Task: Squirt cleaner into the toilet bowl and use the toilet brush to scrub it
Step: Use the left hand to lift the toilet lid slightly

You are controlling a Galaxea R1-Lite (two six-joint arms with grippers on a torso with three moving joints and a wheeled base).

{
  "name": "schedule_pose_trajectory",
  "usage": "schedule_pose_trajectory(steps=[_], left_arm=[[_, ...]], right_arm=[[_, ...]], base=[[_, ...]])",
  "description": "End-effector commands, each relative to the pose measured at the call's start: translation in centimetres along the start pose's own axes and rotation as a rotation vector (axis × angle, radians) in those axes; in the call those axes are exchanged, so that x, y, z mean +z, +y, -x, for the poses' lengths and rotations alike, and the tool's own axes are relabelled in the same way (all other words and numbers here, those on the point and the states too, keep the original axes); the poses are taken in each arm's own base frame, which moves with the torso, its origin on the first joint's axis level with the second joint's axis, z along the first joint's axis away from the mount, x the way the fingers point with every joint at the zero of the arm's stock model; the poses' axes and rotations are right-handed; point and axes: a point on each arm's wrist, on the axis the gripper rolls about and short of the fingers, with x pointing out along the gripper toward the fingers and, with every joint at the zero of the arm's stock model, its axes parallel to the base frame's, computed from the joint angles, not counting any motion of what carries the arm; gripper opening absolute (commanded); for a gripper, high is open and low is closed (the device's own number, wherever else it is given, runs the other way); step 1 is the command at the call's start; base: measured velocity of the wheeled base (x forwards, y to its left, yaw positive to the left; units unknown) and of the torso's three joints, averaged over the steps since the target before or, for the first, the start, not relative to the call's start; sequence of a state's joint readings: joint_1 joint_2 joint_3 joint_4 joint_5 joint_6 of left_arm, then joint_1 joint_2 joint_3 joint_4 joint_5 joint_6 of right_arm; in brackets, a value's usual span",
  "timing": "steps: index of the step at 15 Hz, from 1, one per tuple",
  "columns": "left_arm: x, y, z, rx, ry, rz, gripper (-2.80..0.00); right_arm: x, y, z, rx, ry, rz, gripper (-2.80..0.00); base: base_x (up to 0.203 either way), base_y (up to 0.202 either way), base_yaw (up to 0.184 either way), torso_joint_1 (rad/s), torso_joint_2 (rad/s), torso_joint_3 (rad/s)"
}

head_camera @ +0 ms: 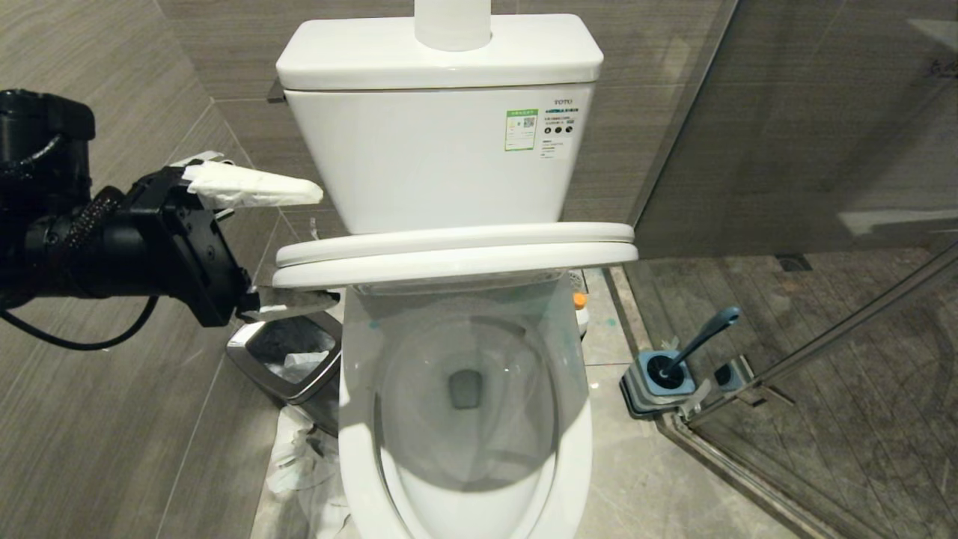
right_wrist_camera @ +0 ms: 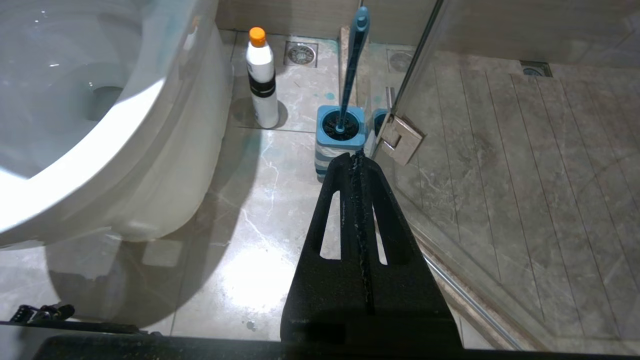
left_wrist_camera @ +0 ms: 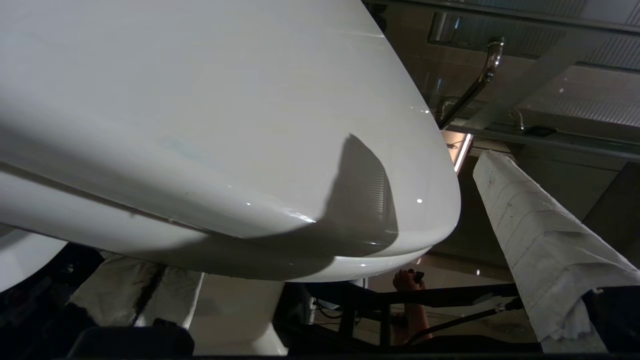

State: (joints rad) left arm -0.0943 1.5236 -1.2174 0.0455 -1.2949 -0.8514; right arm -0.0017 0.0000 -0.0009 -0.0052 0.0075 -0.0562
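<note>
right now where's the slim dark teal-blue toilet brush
In the head view, the slim teal-blue toilet brush stands in its square light-blue-and-grey holder on the floor to the right of the white ceramic toilet bowl, against the glass shower door's hinge.

Bathroom: toilet bowl [head_camera: 464, 419], glass shower

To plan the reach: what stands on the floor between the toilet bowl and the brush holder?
In the right wrist view, a white bottle with an orange cap stands on the floor between the toilet bowl and the brush holder.
</note>
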Motion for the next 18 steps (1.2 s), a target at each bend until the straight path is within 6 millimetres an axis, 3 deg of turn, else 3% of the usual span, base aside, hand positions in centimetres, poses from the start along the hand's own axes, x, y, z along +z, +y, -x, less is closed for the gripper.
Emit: schedule_pose_trajectory(steps=[1,7,18], left_arm=[[0.0,-1.3,0.1,-0.014,0.001,-0.007,0.0],[0.5,-4.2,0.6,-0.038,-0.017,0.005,0.0],[1.3,-6.6,0.3,-0.064,-0.022,-0.094,0.0]], right_arm=[[0.0,0.0,0.0,0.0,0.001,0.001,-2.8],[0.0,0.0,0.0,0.001,0.001,0.001,-2.8],[0.0,0.0,0.0,0.001,0.001,0.001,-2.8]], base=[[0.0,0.0,0.0,0.0,0.0,0.0],[0.0,0.0,0.0,0.0,0.0,0.0],[0.0,0.0,0.0,0.0,0.0,0.0]])
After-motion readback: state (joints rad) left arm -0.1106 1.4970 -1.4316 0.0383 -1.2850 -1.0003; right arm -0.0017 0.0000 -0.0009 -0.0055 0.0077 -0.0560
